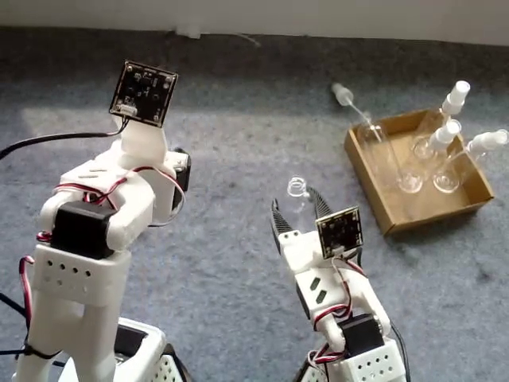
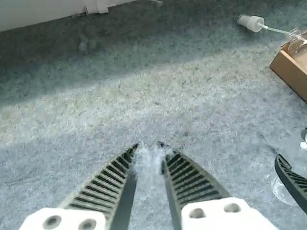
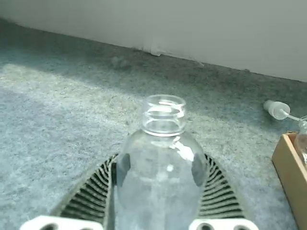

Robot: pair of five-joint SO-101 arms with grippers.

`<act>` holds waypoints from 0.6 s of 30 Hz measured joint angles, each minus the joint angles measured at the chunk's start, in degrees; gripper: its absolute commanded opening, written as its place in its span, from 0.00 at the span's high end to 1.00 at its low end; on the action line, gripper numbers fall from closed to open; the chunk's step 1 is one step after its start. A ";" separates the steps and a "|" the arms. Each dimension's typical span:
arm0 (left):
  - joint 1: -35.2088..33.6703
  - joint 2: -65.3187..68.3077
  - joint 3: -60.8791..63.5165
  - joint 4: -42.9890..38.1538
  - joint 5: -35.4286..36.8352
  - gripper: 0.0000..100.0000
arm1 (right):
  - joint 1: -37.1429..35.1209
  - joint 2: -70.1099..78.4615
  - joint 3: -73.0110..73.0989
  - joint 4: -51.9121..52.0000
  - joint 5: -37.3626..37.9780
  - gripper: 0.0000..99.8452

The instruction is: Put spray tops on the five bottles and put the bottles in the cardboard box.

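A clear bottle (image 1: 297, 188) with no top is held upright above the grey carpet, and my right gripper (image 1: 296, 200) is shut on its body (image 3: 160, 143), one finger on each side. The cardboard box (image 1: 374, 187) lies to the right and holds three bottles with white spray tops (image 1: 442, 134). A fourth bottle (image 1: 390, 155) lies in the box without a top. A loose spray top (image 1: 343, 95) lies on the carpet behind the box, its tube pointing at that bottle's neck. My left gripper (image 2: 148, 149) hovers over bare carpet, narrowly open and holding nothing.
A white wall base runs along the far side of the carpet. In the left wrist view the box corner (image 2: 290, 67) and the spray top (image 2: 250, 22) sit far off, with a finger (image 2: 290, 179) of the other arm nearer. Bare carpet separates the arms and the box.
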 measured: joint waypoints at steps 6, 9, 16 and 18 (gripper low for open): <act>0.00 0.00 -0.26 7.56 0.00 1.00 | 0.18 -0.26 0.00 0.00 0.00 0.92; 0.00 0.00 -3.69 13.80 0.00 1.00 | 0.18 -0.26 0.00 0.00 0.00 0.92; 0.00 -4.40 -13.19 20.40 0.00 1.00 | 0.18 -0.53 0.00 0.00 0.00 0.92; 0.00 -8.70 -13.98 20.40 0.00 1.00 | 0.18 -0.53 1.14 0.00 0.00 0.92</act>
